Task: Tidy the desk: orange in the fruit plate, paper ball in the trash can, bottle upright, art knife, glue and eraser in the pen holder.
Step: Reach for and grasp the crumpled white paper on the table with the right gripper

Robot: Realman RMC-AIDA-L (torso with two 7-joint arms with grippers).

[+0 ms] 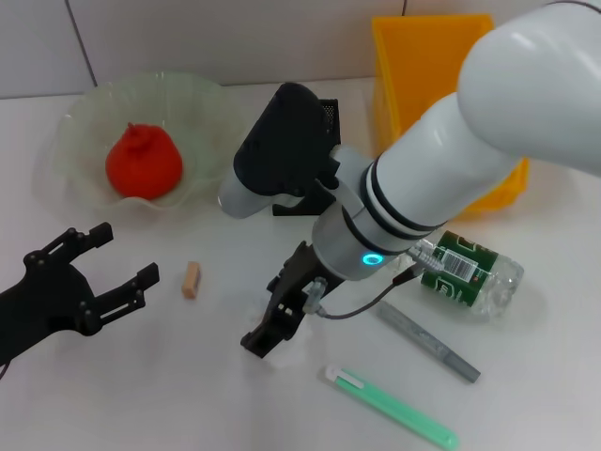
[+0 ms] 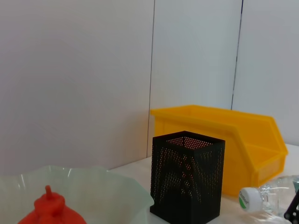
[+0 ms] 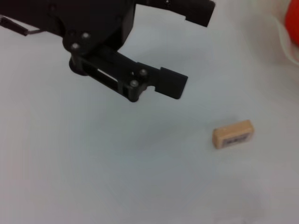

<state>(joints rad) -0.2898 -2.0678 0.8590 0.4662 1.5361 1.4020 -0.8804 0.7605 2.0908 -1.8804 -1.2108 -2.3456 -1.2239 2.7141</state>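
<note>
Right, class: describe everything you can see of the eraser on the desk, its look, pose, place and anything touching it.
The eraser is a tiny tan-beige rectangular block, matte and rubbery-looking, with faint dark print on one face. It lies flat on the white desk, alone, nothing touching it. The open left tool sits just beside it, apart; the right tool is farther off on its other side. The fruit plate with the orange lies beyond it.

The orange (image 1: pixel 143 162) sits in the fruit plate (image 1: pixel 89 117). Right of the plate stands the pen holder (image 1: pixel 324 115), the trash can (image 1: pixel 427 56) beyond it. The eraser (image 1: pixel 192 279) lies before the plate; the bottle (image 1: pixel 467 271) lies far right, on its side.
</note>
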